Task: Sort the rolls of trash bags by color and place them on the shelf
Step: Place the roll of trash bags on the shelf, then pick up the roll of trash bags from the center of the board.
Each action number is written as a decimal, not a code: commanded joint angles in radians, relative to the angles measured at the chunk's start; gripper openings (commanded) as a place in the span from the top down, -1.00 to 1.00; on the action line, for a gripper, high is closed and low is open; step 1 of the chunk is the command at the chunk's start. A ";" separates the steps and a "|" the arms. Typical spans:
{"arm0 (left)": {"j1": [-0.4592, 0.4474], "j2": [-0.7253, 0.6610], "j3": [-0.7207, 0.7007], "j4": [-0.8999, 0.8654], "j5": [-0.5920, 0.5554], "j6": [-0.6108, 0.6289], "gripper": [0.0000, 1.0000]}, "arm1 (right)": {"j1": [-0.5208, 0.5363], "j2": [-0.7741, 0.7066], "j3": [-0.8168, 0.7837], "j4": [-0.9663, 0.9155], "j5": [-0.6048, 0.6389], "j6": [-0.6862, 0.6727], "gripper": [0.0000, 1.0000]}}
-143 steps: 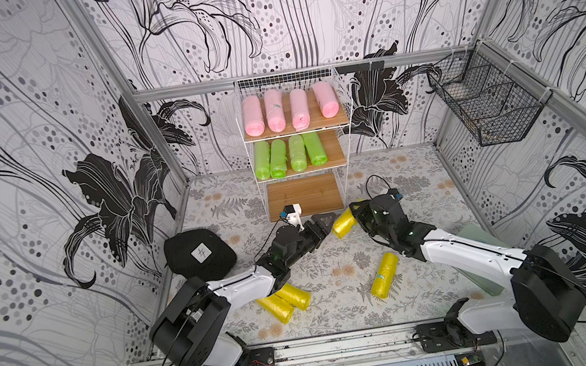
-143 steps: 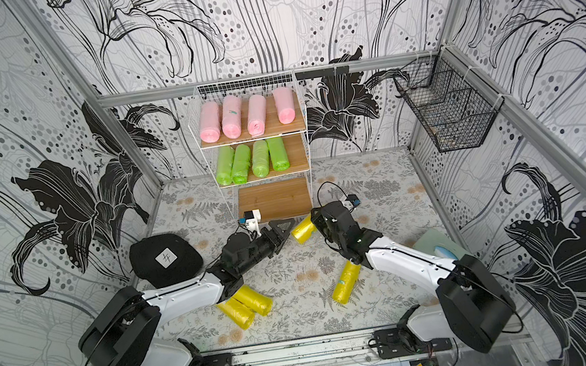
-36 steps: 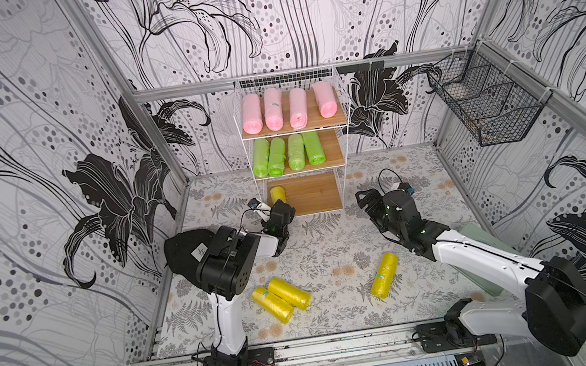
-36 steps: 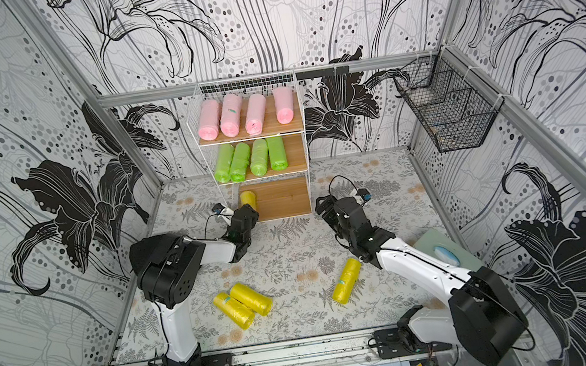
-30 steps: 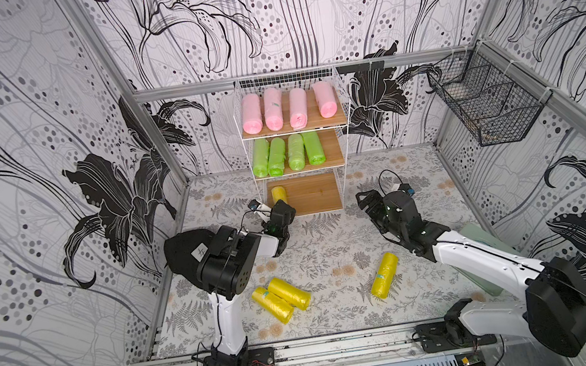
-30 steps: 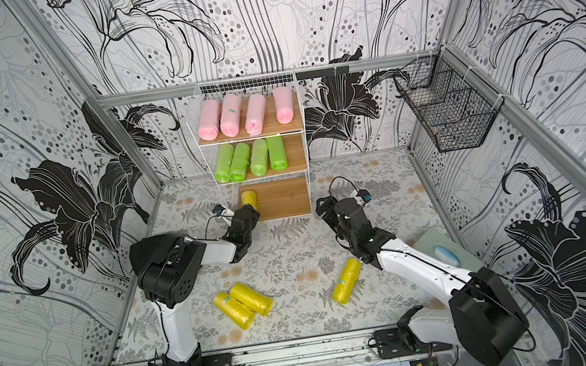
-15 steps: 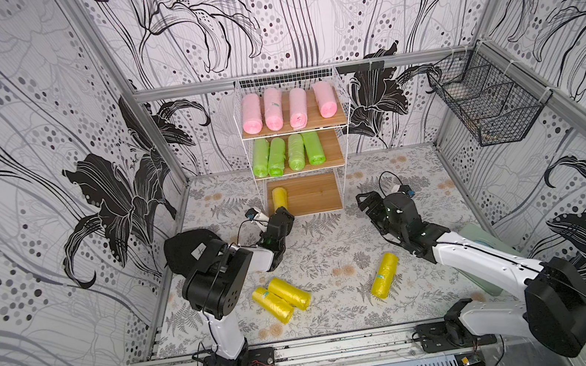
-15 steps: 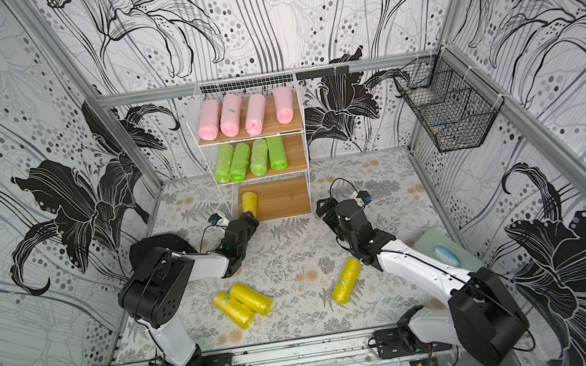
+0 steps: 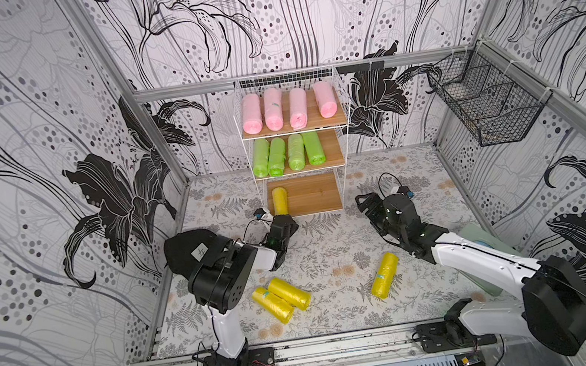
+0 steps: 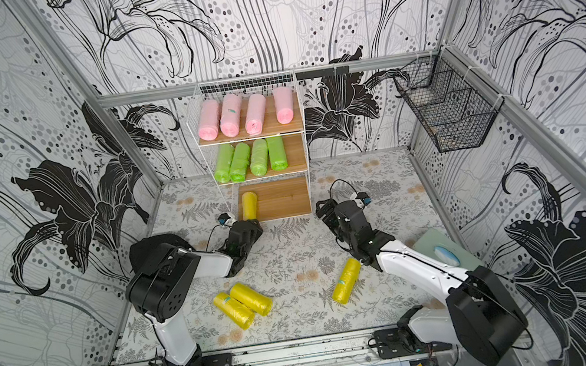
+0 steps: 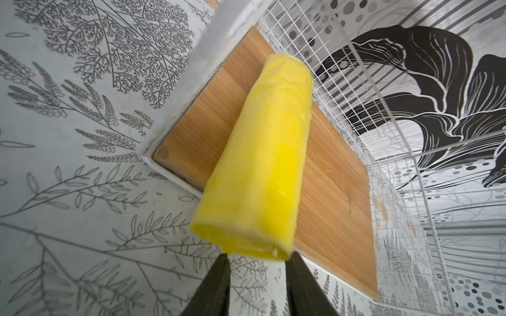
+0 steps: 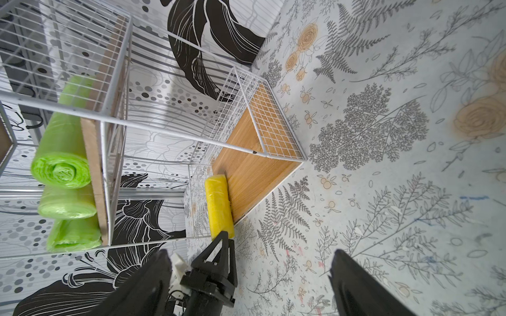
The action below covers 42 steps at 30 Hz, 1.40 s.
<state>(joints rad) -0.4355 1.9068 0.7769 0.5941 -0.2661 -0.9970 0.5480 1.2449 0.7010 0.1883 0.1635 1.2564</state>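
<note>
Nearest to us, well in front of the shelf (image 9: 333,151), a pair of yellow rolls (image 9: 288,293) is lying side by side and touching on the floor. A lone yellow roll (image 9: 385,274) is lying apart from them, equally far from the shelf. Nothing is handling any of the three.

Closer in, the left gripper (image 11: 257,255) is sitting just in front of the shelf's bottom board (image 9: 314,194). Its jaws are drawn close together and gripping nothing, with the tips meeting the near end of the placed yellow roll (image 9: 280,200). A second ago those jaws were standing wider, so we are reading this as a release followed by a closing. The right gripper (image 12: 250,253) is hovering off the shelf's front right corner, jaws spread wide and empty, unchanged over that second.

The placed yellow roll is lying lengthwise at the left of the bottom board, its near end overhanging the front edge. We are judging the release complete, though a nudge deeper may be intended. Above it, four green rolls (image 9: 295,151) are filling the middle board and four pink rolls (image 9: 273,109) the top board. We are counting nine of twelve shelved.
</note>
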 commanded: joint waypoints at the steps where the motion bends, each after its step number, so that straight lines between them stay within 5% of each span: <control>1: 0.039 0.047 0.045 0.054 0.036 0.011 0.30 | -0.005 -0.001 -0.012 0.011 -0.004 0.000 -0.88; 13: 0.064 0.075 0.128 0.021 0.042 0.037 0.25 | -0.010 -0.012 -0.004 -0.071 -0.021 -0.042 -0.88; 23: -0.002 -0.087 -0.016 0.039 0.117 0.011 -0.15 | -0.010 -0.083 0.174 -0.714 0.042 -0.487 -0.88; 28: -0.051 -0.180 -0.073 0.002 0.224 0.008 -0.29 | -0.010 -0.119 0.176 -0.980 0.012 -0.565 -0.83; 34: -0.085 -0.274 -0.116 -0.051 0.324 0.031 -0.34 | -0.008 -0.119 0.069 -0.980 -0.107 -0.499 -0.79; 42: -0.103 -0.396 -0.128 -0.141 0.299 0.090 -0.37 | -0.006 -0.074 -0.057 -0.778 -0.225 -0.400 -0.68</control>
<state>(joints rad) -0.5331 1.5417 0.6575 0.4751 0.0315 -0.9512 0.5415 1.1458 0.6796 -0.6853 0.0185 0.7986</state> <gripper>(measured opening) 0.683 0.846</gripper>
